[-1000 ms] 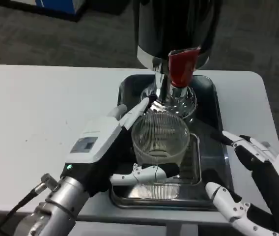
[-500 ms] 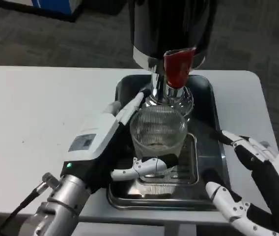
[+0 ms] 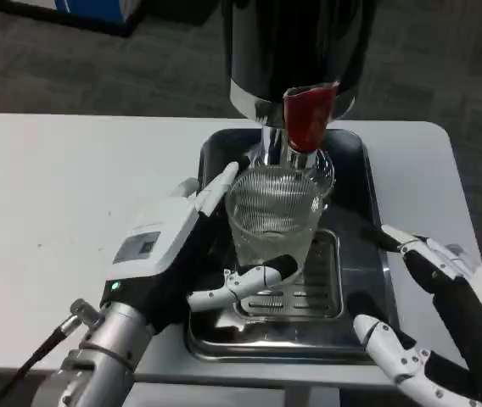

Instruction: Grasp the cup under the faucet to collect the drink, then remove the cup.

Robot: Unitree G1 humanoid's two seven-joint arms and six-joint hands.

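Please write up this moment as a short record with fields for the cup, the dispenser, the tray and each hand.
cup: clear ribbed cup, upright below the faucet
dispenser: dark body with red tap handle
tray: metal tray with slotted drip grate
left hand: left hand open beside the cup, not gripping it
right hand: right hand apart from the cup, fingers spread, holding nothing

Dispenser (image 3: 296, 51): dark body cut off by the top edge; upper part not seen. Faucet (image 3: 309, 119): red handle visible, spout opening hidden behind the handle and the cup's rim. Cup (image 3: 272, 222): base hidden behind a finger; contents could not be judged through the ribbed wall. Left hand (image 3: 192, 254): palm hidden by the back of the hand. Right hand (image 3: 445, 326): cut off by the right and bottom edges. Tray (image 3: 355, 246): left wall hidden by the left hand.
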